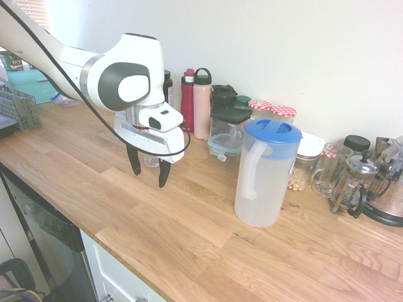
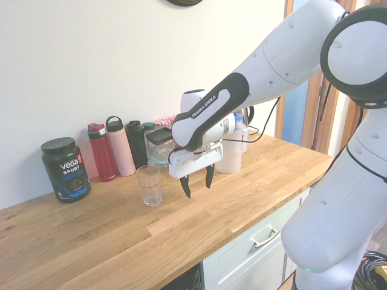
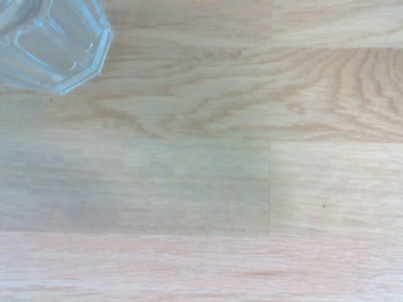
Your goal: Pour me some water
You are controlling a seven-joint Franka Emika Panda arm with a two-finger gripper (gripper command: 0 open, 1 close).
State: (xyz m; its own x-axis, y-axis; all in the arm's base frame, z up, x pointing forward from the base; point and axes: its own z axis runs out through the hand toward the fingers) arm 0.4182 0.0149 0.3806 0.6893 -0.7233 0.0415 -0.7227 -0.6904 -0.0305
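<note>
Claw wide over wood counter, water in pitcher nearby

Claw (image 1: 150, 178) held w/ dark curved fingertips spread wide, nothing gripped, above smooth-grained wood counter (image 1: 182, 236). Clear ribbed glass (image 2: 150, 185) seen near claw, upright. Water seen only as cloudy pale fill thru frosted plastic of tall pitcher (image 1: 261, 182), w/ blue lid (image 1: 273, 131) & white handle (image 1: 253, 170), stood upright on counter. Bottles, jars & French press (image 1: 354, 184) lined along wall side; front counter edge left open, bare wood between it & pitcher.
</note>
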